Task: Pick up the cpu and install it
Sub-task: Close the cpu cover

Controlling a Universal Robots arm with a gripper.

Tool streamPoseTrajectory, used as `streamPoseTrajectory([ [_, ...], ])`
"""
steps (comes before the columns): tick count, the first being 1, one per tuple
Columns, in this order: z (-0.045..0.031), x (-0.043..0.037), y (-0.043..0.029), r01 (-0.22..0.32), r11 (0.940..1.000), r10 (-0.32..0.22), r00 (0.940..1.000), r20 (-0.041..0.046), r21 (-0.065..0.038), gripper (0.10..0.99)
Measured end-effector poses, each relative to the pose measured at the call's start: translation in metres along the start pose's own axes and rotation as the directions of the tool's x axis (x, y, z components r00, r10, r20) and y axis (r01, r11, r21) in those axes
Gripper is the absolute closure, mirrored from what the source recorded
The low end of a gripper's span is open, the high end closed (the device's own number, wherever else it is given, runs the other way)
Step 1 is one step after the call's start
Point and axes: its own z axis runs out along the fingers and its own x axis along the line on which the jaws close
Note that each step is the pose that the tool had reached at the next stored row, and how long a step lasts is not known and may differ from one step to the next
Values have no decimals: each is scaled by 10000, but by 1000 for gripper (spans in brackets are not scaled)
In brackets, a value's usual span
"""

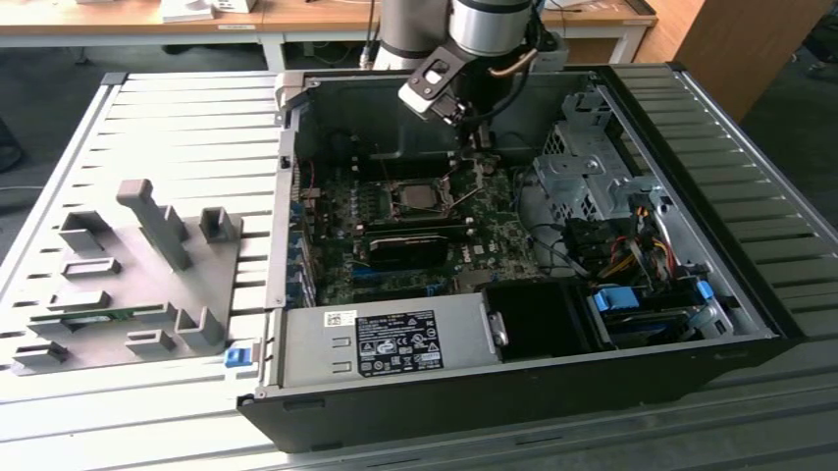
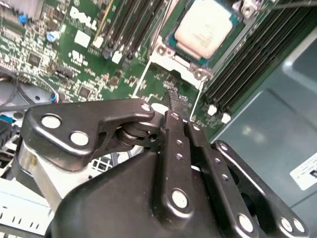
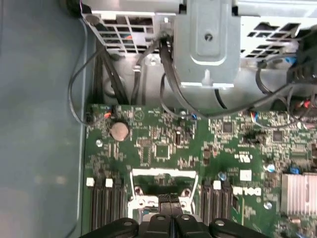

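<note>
Slatted metal tabletop [image 1: 171, 128], carrying 2 items: 1 open computer case [image 1: 524, 397] and 1 grey fixture tray [image 1: 131, 285] at the exterior view's left.

Contents of computer case: green motherboard [image 1: 497, 235], silver power supply [image 1: 392, 339], drive cage [image 1: 583, 162], bundled cables [image 1: 626, 250].

Task item: cpu [image 2: 205, 27], silver top up, lying flat inside the socket frame [image 2: 167, 53] on the motherboard. Placement appears done; whether the frame is latched cannot be told.

Tool: end effector [image 2: 172, 96], fingers pressed together, gripping nothing, poised over the board just beside the socket frame.

Fixture tray: upright posts and shallow slots.
</note>
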Motion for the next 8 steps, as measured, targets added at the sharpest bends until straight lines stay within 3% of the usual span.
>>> streamPoseTrajectory([
  [8,15,-1,149,-41,10000,41,10000,3,5,980],
])
